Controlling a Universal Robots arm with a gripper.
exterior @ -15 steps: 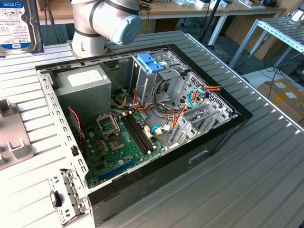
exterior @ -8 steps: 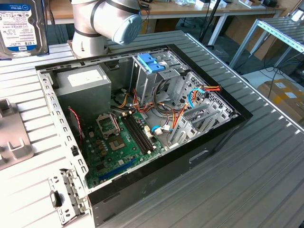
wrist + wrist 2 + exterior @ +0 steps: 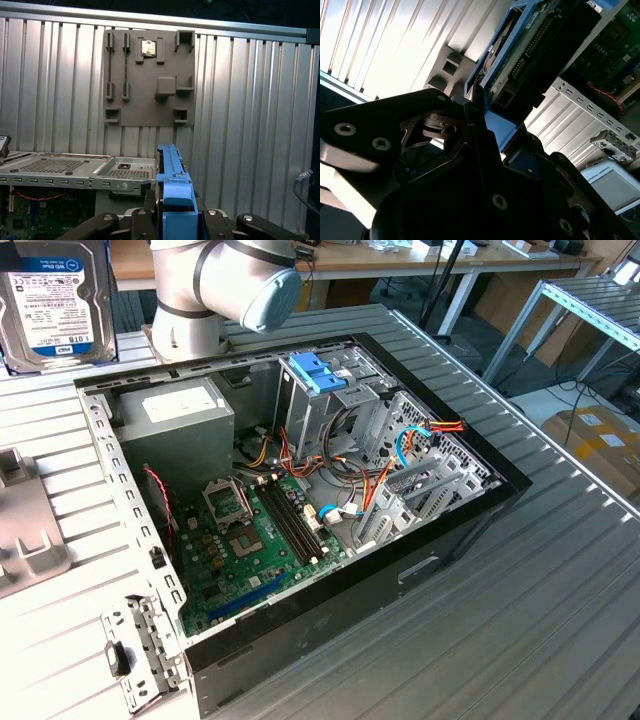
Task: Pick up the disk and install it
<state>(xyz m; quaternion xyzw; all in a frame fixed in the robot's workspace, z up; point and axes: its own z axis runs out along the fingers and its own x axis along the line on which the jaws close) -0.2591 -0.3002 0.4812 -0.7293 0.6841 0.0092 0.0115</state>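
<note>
in the exterior view the disk (image 3: pixel 55 305) hung above the desk (image 3: pixel 560 640), well apart from the open computer case (image 3: pixel 300 490), whose drive bay (image 3: pixel 330 390) looked unfilled. in the first wrist view the tool (image 3: pixel 175 220) pinched the disk edge-on by its blue rails. in the second wrist view the clamped disk stood near the case. pickup looked done; the install was not.

Work surface: a ribbed metal table (image 3: pixel 560 570), grey, with grooves running its length. Strong light bleaches the ribs pale in the second wrist view. Far side: wooden desks (image 3: pixel 380 262) on white legs. At the exterior view's right: a metal frame rack (image 3: pixel 590 300), with a cardboard box (image 3: pixel 600 435) and loose cables (image 3: pixel 585 390) on the pale floor (image 3: pixel 535 405).
</note>
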